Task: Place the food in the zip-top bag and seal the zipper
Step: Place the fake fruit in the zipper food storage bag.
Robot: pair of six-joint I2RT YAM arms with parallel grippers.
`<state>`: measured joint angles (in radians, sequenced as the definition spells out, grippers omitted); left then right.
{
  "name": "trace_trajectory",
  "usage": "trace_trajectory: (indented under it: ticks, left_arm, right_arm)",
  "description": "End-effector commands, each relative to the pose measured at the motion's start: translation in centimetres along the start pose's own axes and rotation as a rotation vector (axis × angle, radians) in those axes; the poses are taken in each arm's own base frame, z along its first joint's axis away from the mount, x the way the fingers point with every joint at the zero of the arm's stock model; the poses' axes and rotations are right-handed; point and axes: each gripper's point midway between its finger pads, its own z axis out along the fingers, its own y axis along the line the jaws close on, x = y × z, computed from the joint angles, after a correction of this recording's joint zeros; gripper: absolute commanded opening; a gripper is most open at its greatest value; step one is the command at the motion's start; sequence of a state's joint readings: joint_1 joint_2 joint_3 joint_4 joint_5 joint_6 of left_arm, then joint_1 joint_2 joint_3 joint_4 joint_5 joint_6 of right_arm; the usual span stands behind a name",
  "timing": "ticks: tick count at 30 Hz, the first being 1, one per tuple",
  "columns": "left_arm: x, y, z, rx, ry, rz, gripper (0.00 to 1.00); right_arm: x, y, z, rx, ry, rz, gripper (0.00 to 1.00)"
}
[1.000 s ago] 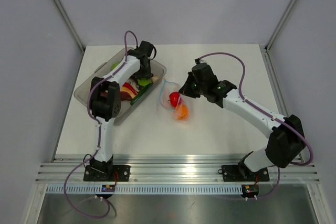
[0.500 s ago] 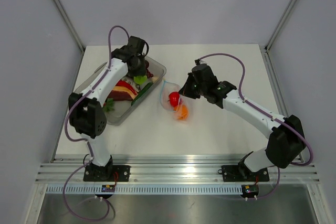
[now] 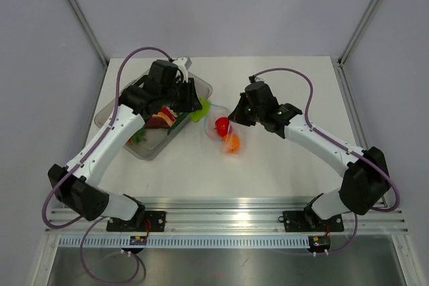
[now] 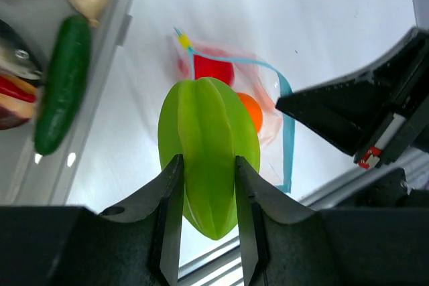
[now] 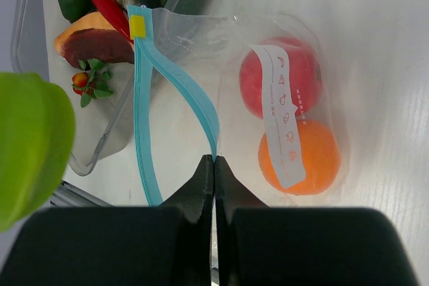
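Left gripper (image 4: 208,165): your jaws clamp the green star fruit (image 4: 209,128), its long axis along the fingers, tip toward the zip-top bag (image 5: 201,38).
Right gripper (image 5: 214,160): yours is closed, pinching the zipper (image 5: 175,75); mouth faces the tub (image 3: 110,108).
Bag: held up by the zipper, holding the red piece (image 5: 255,78) and the orange piece (image 5: 315,159).

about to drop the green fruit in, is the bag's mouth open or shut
Open: on the bag the two blue zipper strips stand apart in the right wrist view, the right fingers pinching one of them.
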<state>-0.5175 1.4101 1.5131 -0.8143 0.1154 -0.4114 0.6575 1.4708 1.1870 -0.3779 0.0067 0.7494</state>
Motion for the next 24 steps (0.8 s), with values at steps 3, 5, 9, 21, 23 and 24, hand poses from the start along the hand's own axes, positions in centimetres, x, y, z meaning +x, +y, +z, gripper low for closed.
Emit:
trace_trajectory:
  ticks: [3, 5, 9, 21, 23, 24]
  left_arm:
    - [1.7, -4.0, 0.8, 0.230, 0.045, -0.006, 0.01]
    - [2.3, -4.1, 1.6, 0.237, 0.094, -0.010, 0.01]
    - [2.5, -4.6, 2.9, 0.253, 0.110, -0.020, 0.01]
    - [2.0, -3.3, 8.2, 0.121, 0.137, -0.036, 0.20]
    - [2.2, -3.5, 8.6, 0.134, 0.154, -0.026, 0.53]
    - [2.4, -3.6, 8.6, 0.138, 0.164, -0.020, 0.73]
  right_arm:
    - [-1.5, 2.3, -1.2, -0.077, -0.057, 0.009, 0.00]
    - [-1.5, 2.4, -1.3, -0.080, -0.059, 0.013, 0.00]
    - [-1.6, 2.5, -1.7, -0.084, -0.063, 0.013, 0.00]
    - [-1.5, 2.6, -2.3, -0.092, -0.071, 0.016, 0.00]
    - [-1.5, 2.4, -2.3, -0.090, -0.071, 0.018, 0.00]
    - [-1.4, 2.3, -2.4, -0.088, -0.073, 0.017, 0.00]
